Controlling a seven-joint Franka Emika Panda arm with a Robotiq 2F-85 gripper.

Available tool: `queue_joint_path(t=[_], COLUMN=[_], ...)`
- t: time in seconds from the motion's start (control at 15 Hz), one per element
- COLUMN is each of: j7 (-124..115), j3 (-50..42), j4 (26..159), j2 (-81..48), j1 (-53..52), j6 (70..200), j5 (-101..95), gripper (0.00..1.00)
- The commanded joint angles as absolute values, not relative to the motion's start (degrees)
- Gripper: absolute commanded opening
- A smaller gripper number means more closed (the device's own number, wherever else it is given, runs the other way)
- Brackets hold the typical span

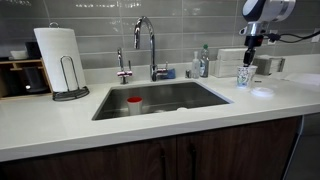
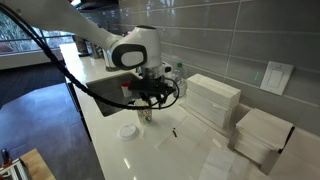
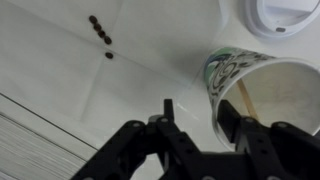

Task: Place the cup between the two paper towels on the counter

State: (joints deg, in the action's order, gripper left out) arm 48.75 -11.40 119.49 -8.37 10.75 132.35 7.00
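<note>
In an exterior view, the arm's fingers (image 1: 247,55) are at the rim of the cup (image 1: 245,75) at the far right of the white tabletop (image 1: 150,125). It is past the sink (image 1: 160,100) and well apart from the paper towel roll (image 1: 58,55).

In an exterior view, the cup (image 2: 146,113) is sitting under the fingers (image 2: 150,99), near a white lid (image 2: 127,131) and not far from two paper towel stacks (image 2: 212,100).

In the wrist view, the fingers (image 3: 238,125) are astride the wall of the cup (image 3: 265,95), about half open, one inside and one outside.
</note>
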Motion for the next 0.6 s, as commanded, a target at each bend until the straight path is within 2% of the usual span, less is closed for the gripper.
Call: queue_joint_path(t=[0.0, 0.13, 0.2, 0.53], j7=[49.5, 49.3, 49.1, 49.4], j3=[-9.9, -9.5, -9.4, -8.4], j4=[118.3, 118.3, 118.3, 118.9], j2=[-9.0, -8.5, -8.3, -4.6], j1=[12.3, 12.3, 12.3, 11.7], j6=[130.8, 130.2, 130.0, 126.5], j5=[8.8, 8.7, 8.5, 9.1], gripper=[0.20, 0.04, 0.01, 0.01])
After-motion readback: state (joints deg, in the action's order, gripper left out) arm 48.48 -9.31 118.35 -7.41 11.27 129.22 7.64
